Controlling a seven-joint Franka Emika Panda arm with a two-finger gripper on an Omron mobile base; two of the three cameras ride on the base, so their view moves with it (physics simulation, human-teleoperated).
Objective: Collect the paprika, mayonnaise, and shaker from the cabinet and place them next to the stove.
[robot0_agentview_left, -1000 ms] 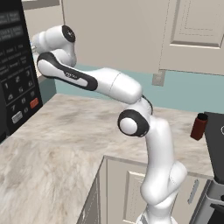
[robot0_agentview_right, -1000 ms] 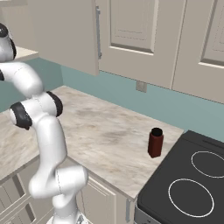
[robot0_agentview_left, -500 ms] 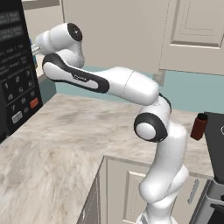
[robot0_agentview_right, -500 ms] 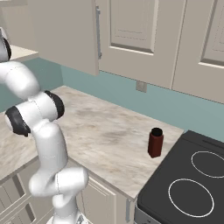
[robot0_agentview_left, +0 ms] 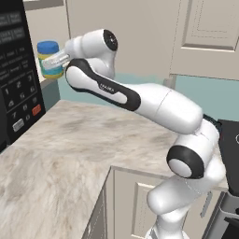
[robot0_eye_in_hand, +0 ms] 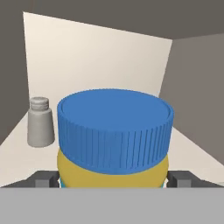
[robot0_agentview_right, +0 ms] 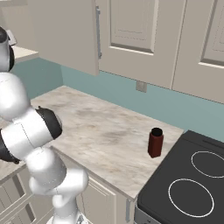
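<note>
The mayonnaise (robot0_eye_in_hand: 113,131), a squat jar with a blue lid and yellow body, is held in my gripper, being carried out of the cabinet. My gripper (robot0_eye_in_hand: 113,179) is closed, with one fingertip on each side of the jar's body. From the left base view the gripper (robot0_agentview_left: 57,60) holds the mayonnaise (robot0_agentview_left: 49,58) at the cabinet. The small grey shaker (robot0_eye_in_hand: 40,121) stands further back on the shelf, to the left. The dark red paprika (robot0_agentview_right: 155,142) stands upright on the counter beside the black stove (robot0_agentview_right: 192,188).
A black microwave with a keypad (robot0_agentview_left: 16,88) stands just below and left of the cabinet opening. The marble counter (robot0_agentview_left: 70,154) stretches beneath the arm. Beige panelled cabinet doors (robot0_agentview_right: 131,30) hang above the teal backsplash.
The arm has drawn back to the right, out of the cabinet, bringing the mayonnaise jar with it. The paprika by the stove has not moved.
</note>
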